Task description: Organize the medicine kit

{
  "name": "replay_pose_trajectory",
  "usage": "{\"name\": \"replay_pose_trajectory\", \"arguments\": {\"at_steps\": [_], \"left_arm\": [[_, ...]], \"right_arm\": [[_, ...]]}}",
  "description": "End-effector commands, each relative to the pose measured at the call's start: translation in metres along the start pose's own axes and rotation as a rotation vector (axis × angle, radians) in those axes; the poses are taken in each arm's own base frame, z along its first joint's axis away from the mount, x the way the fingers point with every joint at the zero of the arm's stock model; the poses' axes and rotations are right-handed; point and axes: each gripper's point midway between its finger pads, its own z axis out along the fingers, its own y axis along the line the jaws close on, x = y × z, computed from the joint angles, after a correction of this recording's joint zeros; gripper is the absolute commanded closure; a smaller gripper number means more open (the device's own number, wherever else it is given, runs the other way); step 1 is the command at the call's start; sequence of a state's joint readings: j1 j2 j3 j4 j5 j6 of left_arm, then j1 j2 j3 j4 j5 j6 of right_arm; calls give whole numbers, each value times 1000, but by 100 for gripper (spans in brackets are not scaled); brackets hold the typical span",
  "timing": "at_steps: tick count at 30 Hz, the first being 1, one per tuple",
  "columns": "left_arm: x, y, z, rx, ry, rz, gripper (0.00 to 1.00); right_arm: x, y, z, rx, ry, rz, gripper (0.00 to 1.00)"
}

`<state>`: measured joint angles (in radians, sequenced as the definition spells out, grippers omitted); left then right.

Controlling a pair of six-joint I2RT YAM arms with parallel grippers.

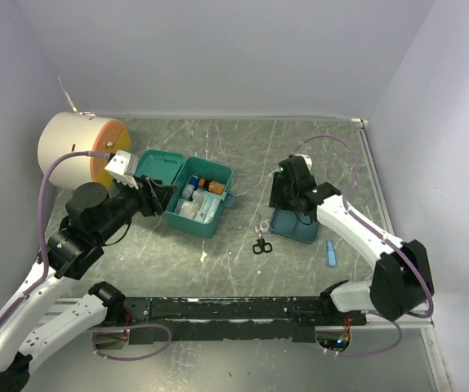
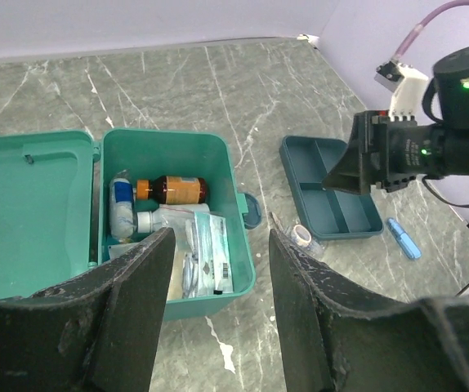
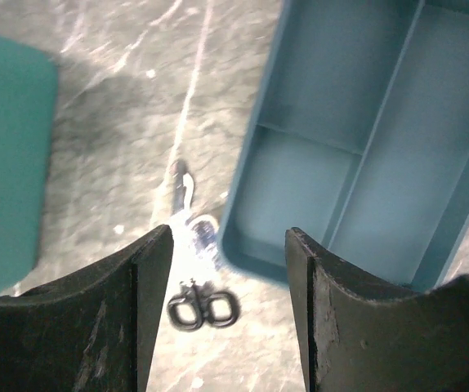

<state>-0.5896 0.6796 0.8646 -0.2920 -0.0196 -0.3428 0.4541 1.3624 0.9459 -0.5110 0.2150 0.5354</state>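
Observation:
The medicine kit [image 1: 204, 229] is a teal box lying open left of centre, its lid [image 1: 156, 167] flat to the left. Inside I see an amber bottle [image 2: 177, 190], a bandage roll [image 2: 121, 208] and flat packets [image 2: 210, 257]. My left gripper [image 1: 163, 197] hovers open and empty at the kit's near-left side; in the left wrist view the left gripper [image 2: 220, 245] frames the kit's front wall [image 2: 205, 303]. My right gripper [image 1: 287, 201] hangs open and empty above the left end of the dark teal divided tray [image 1: 296, 229]; the right gripper [image 3: 228, 237] straddles the tray's corner [image 3: 251, 245].
Black-handled scissors [image 1: 260, 243] lie left of the tray, blurred in the right wrist view [image 3: 203, 309]. A small tape roll [image 2: 302, 236] sits beside them. A blue tube [image 1: 331, 251] lies right of the tray. A cream cylinder with an orange face [image 1: 75, 147] stands at the back left.

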Motion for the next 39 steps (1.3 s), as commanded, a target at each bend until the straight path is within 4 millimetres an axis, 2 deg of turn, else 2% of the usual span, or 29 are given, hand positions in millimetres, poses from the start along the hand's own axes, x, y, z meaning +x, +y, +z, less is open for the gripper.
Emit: {"name": "replay_pose_trajectory", "arguments": {"at_steps": [1,5,8,11,19,27,29,33,36,39], "left_arm": [[-9,3,-4,-22,-32,-14,39],[-11,0,-6,-8,-46,-18,39],[-12,0,-7,-4,-59,-29,39],[-12,-2,-6,6,-65,-37,39],[-9,-1,-5,6,-58,-35,39],[-5,5,0,-29,-38,-27,39],[-4,6,1,-35,-34,-28,39],[-2,8,3,-46,-25,-24,40],[-1,10,5,-58,-19,-24,40],[0,12,5,-65,-16,-21,40]], "right_arm": [[19,17,-23,-36,25,-5,43],[45,27,-27,-64,46,0,45],[62,34,-23,-94,59,5,57],[73,34,-15,-94,54,9,60],[86,30,13,-78,34,-29,55],[91,32,31,-71,25,-60,61],[92,29,34,-62,25,-69,64],[94,31,37,-76,29,-102,82],[93,35,37,-95,25,-111,91],[88,42,34,-125,14,-112,98]]}}
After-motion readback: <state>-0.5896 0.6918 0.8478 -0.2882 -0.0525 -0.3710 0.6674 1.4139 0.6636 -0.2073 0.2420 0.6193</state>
